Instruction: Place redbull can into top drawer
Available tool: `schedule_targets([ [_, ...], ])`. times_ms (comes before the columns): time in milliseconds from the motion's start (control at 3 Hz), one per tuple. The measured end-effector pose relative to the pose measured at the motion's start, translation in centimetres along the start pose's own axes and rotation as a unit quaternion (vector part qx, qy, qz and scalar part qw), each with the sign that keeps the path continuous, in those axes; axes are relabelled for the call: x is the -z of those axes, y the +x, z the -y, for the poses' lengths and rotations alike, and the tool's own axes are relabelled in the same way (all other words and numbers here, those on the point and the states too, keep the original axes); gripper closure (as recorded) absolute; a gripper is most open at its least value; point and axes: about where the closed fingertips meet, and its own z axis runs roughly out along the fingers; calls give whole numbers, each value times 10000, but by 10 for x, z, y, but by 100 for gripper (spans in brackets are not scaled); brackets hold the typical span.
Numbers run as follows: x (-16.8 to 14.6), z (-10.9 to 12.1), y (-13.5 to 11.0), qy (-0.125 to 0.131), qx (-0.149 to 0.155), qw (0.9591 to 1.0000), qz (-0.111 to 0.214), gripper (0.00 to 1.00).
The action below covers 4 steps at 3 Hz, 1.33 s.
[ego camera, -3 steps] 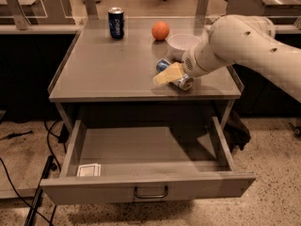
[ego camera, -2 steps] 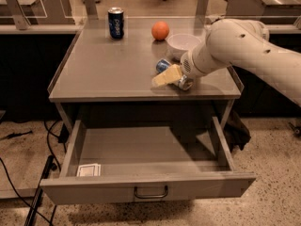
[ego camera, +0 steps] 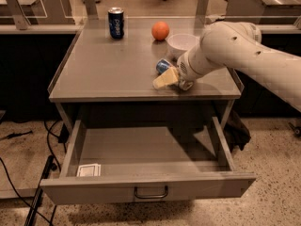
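Observation:
The redbull can (ego camera: 163, 66) lies on its side on the grey table top (ego camera: 103, 69), just in front of the white bowl; only its two ends show. My gripper (ego camera: 169, 77) is right at the can, over its middle, with the white arm reaching in from the right. The top drawer (ego camera: 150, 185) is pulled wide open below the table top, its dark bar handle (ego camera: 151, 192) at the centre of the front panel.
A dark blue Pepsi can (ego camera: 115, 23) stands at the back left of the table. An orange (ego camera: 160, 30) and a white bowl (ego camera: 182, 44) sit at the back. A small white card (ego camera: 88, 170) lies in the drawer's front left corner. Cables run along the floor at the left.
My arm has shifted slightly left and the gripper sits a little closer to the can. The can and the drawer have not moved.

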Motion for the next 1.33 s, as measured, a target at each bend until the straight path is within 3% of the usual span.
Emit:
schedule_targets([
  [1000,47,-19,-15,128,607,9981,47,90],
  [1333,47,-19,-15,128,612,9980,46,100],
])
